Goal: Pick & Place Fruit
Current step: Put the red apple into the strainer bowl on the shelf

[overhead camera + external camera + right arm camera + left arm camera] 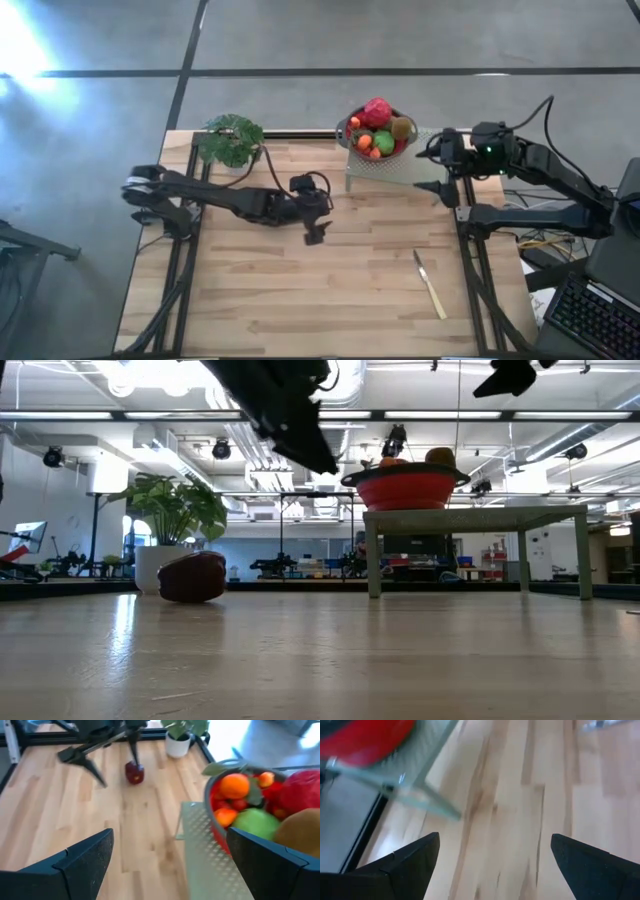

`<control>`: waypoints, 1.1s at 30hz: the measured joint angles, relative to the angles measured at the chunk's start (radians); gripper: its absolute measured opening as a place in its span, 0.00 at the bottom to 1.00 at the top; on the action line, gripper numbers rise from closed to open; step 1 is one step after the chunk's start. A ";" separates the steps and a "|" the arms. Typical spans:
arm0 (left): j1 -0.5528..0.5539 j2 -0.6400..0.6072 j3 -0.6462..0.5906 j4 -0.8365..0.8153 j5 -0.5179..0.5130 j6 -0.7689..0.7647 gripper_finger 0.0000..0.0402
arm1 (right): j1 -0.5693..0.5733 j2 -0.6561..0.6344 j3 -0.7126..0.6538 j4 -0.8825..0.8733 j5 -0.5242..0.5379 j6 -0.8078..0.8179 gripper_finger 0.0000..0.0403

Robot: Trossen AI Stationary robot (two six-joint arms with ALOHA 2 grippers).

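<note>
A red bowl (347,135) of toy fruit stands on a pale perforated stand (385,172) at the table's far edge. In it are a big magenta-red fruit (377,110), a green one (256,822), a brown one (402,127) and orange ones (235,785). A single dark red fruit (134,772) rests on the table near the plant; the high view hides it under the left arm. My left gripper (316,235) hangs open over the table's middle, holding nothing. My right gripper (440,190) is open and empty, over the stand's right end.
A potted leafy plant (230,140) stands at the far left. A pale-handled knife (430,285) lies on the near right of the wooden table (250,300). The stand's legs (373,555) lift the bowl above the table. A keyboard (595,320) sits off the right edge.
</note>
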 joint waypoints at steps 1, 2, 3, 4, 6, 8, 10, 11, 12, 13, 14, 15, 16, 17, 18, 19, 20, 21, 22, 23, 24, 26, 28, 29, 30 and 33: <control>0.000 -0.008 0.000 -0.040 -0.007 -0.016 0.96 | 0.009 -0.011 -0.012 0.000 -0.001 0.009 0.95; 0.000 -0.017 0.000 -0.081 -0.009 -0.034 0.96 | 0.017 -0.021 -0.025 0.000 -0.002 0.016 0.95; 0.000 -0.023 0.000 -0.118 -0.011 -0.047 0.96 | 0.024 -0.029 -0.038 0.000 -0.003 0.017 0.95; 0.000 -0.030 0.000 -0.161 -0.010 -0.058 0.96 | 0.031 -0.038 -0.050 -0.001 -0.003 0.019 0.95; 0.000 -0.036 0.000 -0.262 -0.010 -0.073 0.96 | 0.044 -0.055 -0.076 0.000 -0.003 0.020 0.95; 0.000 -0.041 0.000 -0.359 -0.009 -0.099 0.96 | 0.051 -0.071 -0.099 0.001 -0.003 0.019 0.95; 0.000 -0.047 0.000 -0.450 -0.002 -0.132 0.96 | 0.053 -0.081 -0.119 0.000 -0.002 0.019 0.95; 0.000 -0.050 0.000 -0.486 0.007 -0.147 0.96 | 0.054 -0.086 -0.128 0.002 -0.003 0.019 0.95; 0.000 -0.052 0.000 -0.525 0.020 -0.160 0.96 | 0.054 -0.091 -0.137 0.002 -0.002 0.019 0.95; 0.000 -0.052 0.000 -0.559 0.037 -0.172 0.96 | 0.053 -0.092 -0.145 0.003 -0.002 0.019 0.95; 0.000 -0.052 0.000 -0.583 0.053 -0.185 0.96 | 0.053 -0.094 -0.153 0.002 -0.002 0.017 0.95; 0.000 -0.052 0.000 -0.602 0.066 -0.195 0.96 | 0.053 -0.097 -0.158 0.003 -0.002 0.016 0.95; 0.000 -0.052 0.000 -0.620 0.077 -0.202 0.96 | 0.053 -0.098 -0.164 0.004 -0.002 0.016 0.95; 0.000 -0.052 -0.001 -0.635 0.089 -0.207 0.96 | 0.053 -0.101 -0.167 0.003 -0.002 0.016 0.95; 0.000 -0.052 -0.002 -0.644 0.101 -0.208 0.96 | 0.053 -0.102 -0.168 0.005 -0.002 0.016 0.95; 0.000 -0.053 -0.004 -0.646 0.115 -0.208 0.96 | 0.053 -0.102 -0.169 0.010 -0.002 0.015 0.95; 0.000 -0.053 -0.009 -0.647 0.127 -0.208 0.96 | 0.053 -0.102 -0.171 0.012 -0.002 0.015 0.95; 0.000 -0.053 -0.013 -0.649 0.138 -0.208 0.96 | 0.053 -0.102 -0.173 0.014 -0.002 0.016 0.95; 0.000 -0.053 -0.016 -0.655 0.142 -0.208 0.96 | 0.053 -0.102 -0.174 0.015 -0.002 0.016 0.95; 0.001 -0.053 -0.016 -0.665 0.143 -0.208 0.96 | 0.053 -0.102 -0.175 0.016 -0.002 0.016 0.95; 0.002 -0.053 -0.017 -0.673 0.144 -0.208 0.96 | 0.053 -0.102 -0.175 0.015 -0.001 0.015 0.95; 0.002 -0.053 -0.024 -0.677 0.144 -0.208 0.96 | 0.053 -0.102 -0.175 0.016 -0.001 0.017 0.95; 0.002 -0.058 -0.037 -0.683 0.145 -0.207 0.96 | 0.053 -0.102 -0.175 0.016 -0.001 0.016 0.95; 0.003 -0.062 -0.045 -0.684 0.145 -0.207 0.96 | 0.053 -0.102 -0.175 0.016 0.001 0.015 0.95; 0.006 -0.066 -0.051 -0.684 0.145 -0.207 0.96 | 0.053 -0.102 -0.175 0.016 0.001 0.015 0.95; 0.018 -0.070 -0.072 -0.686 0.145 -0.206 0.96 | 0.053 -0.102 -0.175 0.018 0.001 0.012 0.95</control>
